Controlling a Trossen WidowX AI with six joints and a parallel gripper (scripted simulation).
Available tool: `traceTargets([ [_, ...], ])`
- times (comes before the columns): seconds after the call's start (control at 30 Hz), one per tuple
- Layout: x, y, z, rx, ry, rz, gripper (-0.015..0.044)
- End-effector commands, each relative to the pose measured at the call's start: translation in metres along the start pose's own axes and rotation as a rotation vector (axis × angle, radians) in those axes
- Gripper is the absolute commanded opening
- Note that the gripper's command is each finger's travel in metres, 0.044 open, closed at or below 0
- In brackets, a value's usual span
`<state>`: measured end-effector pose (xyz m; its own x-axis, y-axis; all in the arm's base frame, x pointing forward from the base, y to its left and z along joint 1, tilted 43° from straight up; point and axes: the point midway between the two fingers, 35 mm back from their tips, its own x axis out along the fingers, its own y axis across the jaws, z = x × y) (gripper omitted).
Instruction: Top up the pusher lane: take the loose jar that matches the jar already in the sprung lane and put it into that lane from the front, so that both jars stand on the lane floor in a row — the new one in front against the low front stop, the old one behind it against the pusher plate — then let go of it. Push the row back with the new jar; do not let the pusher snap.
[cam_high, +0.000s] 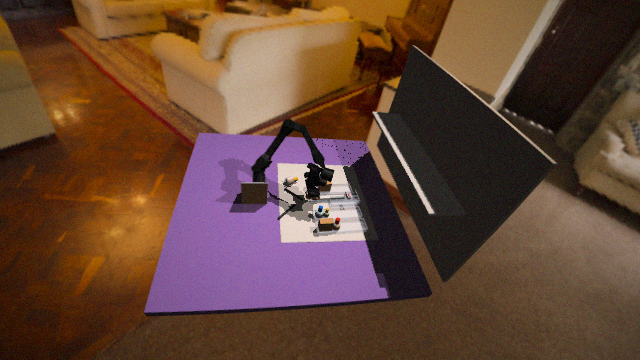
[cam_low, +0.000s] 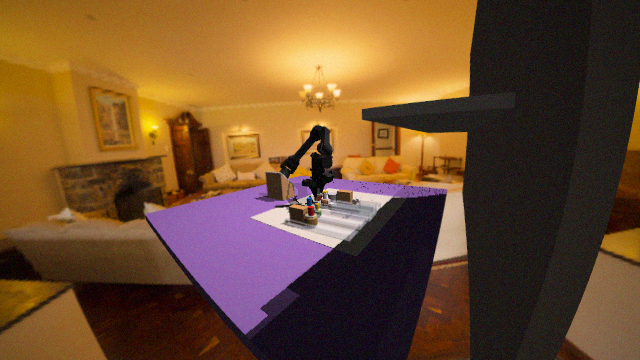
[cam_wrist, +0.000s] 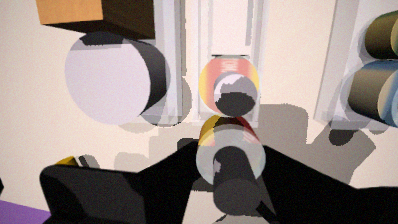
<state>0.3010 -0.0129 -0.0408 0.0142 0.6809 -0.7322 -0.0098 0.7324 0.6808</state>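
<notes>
A small jar (cam_wrist: 230, 152) with a red and yellow label is held between the fingers, just before the lane mouth. Rigid, smooth and probably light, it is best gripped mid-body. Beyond, its twin (cam_wrist: 229, 86) stands in the lane (cam_wrist: 256, 35).

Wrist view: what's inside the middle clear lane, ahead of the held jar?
One matching red-and-yellow jar with a pale lid stands there. The hand holds its twin just before the lane; the pusher plate behind is hidden.

Table top (cam_high: 225, 260): matt purple. Mat (cam_high: 300, 230): matt cream. Lane rails (cam_wrist: 175, 50): translucent, plastic-like. Block (cam_wrist: 95, 15): wood-toned. Gripper (cam_wrist: 230, 197): matt black.
</notes>
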Motion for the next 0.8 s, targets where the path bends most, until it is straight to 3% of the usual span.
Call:
traceTargets([
  [0.0,-0.003,0.001,0.011,-0.019,-0.028,0.000,0.0000],
  [0.77,-0.004,0.002,0.022,-0.019,-0.028,0.000,0.0000],
])
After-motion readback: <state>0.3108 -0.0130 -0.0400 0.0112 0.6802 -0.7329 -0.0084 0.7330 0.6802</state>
